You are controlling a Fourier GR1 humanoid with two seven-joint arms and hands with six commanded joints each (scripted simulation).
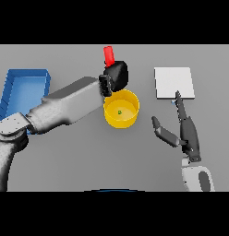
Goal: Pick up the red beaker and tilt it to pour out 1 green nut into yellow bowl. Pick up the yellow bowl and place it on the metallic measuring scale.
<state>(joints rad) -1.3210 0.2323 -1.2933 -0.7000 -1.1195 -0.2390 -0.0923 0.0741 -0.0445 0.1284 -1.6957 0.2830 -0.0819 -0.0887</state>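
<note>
Nut's (pixel 119 111) in the yellow bowl (pixel 121 119), our left hand (pixel 115 76) clamps the red beaker (pixel 108 55); next, we set it down, grab bowl.

The desk (pixel 65 156) is matt grey. The bowl (pixel 121 110), beaker (pixel 108 54) and blue tray (pixel 24 83) look like smooth plastic; the scale (pixel 174 82) is pale, smooth and dull.
</note>
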